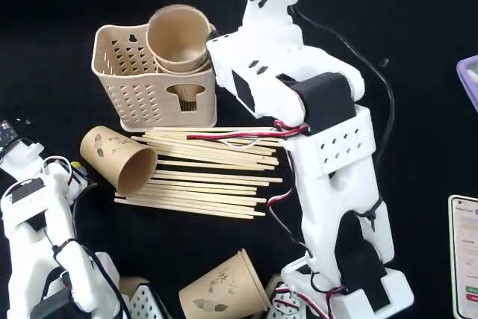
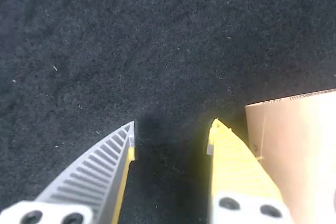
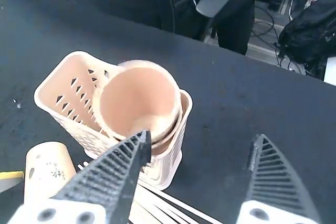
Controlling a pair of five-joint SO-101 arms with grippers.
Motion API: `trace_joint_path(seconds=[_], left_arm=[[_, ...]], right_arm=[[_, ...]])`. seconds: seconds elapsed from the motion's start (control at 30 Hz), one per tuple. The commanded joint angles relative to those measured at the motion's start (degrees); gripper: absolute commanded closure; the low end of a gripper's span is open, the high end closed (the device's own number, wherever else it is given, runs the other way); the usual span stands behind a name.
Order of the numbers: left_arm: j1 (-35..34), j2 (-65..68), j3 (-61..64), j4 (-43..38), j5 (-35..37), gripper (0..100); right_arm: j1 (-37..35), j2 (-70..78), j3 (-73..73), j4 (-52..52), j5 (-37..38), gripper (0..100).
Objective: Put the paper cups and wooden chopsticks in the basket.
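Basket (image 1: 123, 84): upright on the table (image 1: 433, 147), on the far side, just beyond the chopsticks
Stacked cups (image 1: 178, 35): nested mouths up, standing in one end of the basket; I count at least two rims; I judge this part done
Chopsticks (image 1: 202, 173): a loose pile lying flat on the table, in front of the basket; none in the basket that I can see; I judge this part not begun
Side cup (image 1: 119, 158): on its side, mouth toward the chopsticks, touching the end of the pile; not yet loaded
Near cup (image 1: 224, 293): on its side near the arm bases, well apart from the basket; not yet loaded
Right gripper (image 3: 202, 135): jaws spread wide, nothing held; it hangs above the table, just beside the basket end that holds the stacked cups
Left gripper (image 2: 172, 124): jaws parted, with bare table between them and nothing held; a cup (image 2: 294, 150) lies just beside the yellow finger; I take it for the side cup but cannot confirm this
Progress: under half by my estimate; two cups and the whole pile are outside the basket
Next need: I expect a grasp on a loose cup or on some chopsticks; the pile lies flat and loose, so I rate it the harder pick
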Motion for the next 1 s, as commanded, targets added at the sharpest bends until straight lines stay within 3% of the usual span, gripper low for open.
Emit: trace_joint_path(seconds=[0.0,0.2,0.4,0.7,0.83,0.97], left_arm=[[-0.2,-1.5,-0.8,-0.5,0.3,78],[-0.6,-1.5,-0.7,-0.5,0.3,78],[-0.4,-1.5,-0.7,-0.5,0.3,78],[-0.7,-1.5,-0.8,-0.5,0.3,78],[-0.7,-1.5,-0.8,-0.5,0.3,78],[-0.7,-1.5,-0.9,-0.5,0.3,78]], right_arm=[[0.6,0.7,-0.4,-3.0,0.1,69.2],[1.1,4.8,2.5,-9.2,0.1,69.2],[-3.3,-0.6,2.3,4.6,0.9,69.1],[-14.9,-11.5,15.5,13.9,15.6,69.1],[-20.8,-19.5,34.2,5.9,19.2,69.1],[-25.1,-26.2,56.6,-12.3,23.7,69.1]])
